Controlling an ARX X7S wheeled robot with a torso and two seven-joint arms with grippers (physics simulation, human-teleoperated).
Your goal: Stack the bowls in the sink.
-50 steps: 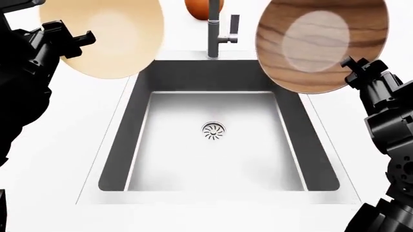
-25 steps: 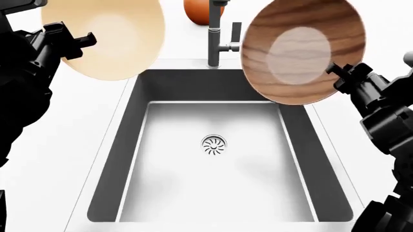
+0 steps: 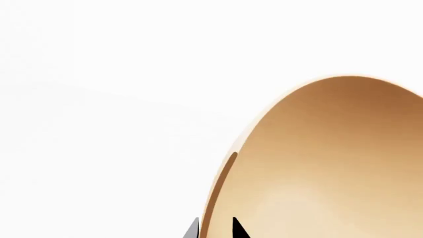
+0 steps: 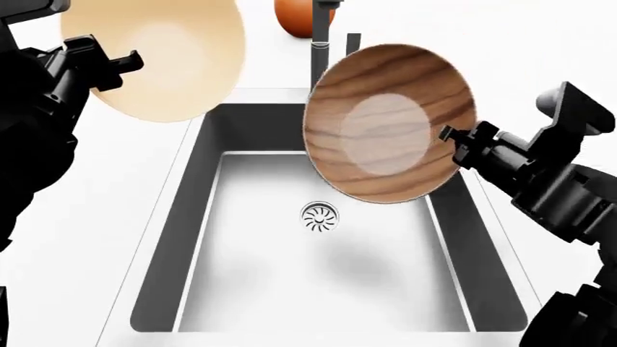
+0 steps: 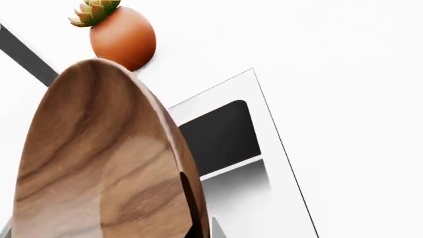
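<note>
My right gripper [image 4: 451,135] is shut on the rim of the dark wood bowl [image 4: 389,123], held tilted on edge above the far right part of the sink [image 4: 193,181]. The bowl is in the left part of the right wrist view [image 5: 99,163]. My left gripper [image 4: 130,61] is shut on the rim of the cream bowl [image 4: 159,54], held tilted over the counter beyond the sink's far left corner. In the left wrist view the cream bowl [image 3: 330,163] sits between the fingertips [image 3: 191,230]. The sink's drain [image 4: 320,216] lies bare in the basin.
The steel faucet [image 4: 320,54] stands behind the sink, partly hidden by the wood bowl. An orange-red round fruit [image 4: 294,16] with a leafy top [image 5: 96,11] lies on the white counter [image 4: 87,217] behind the faucet.
My right arm has carried the wood bowl left and down, from over the counter's right side to above the sink basin. The left arm and cream bowl have stayed still.
</note>
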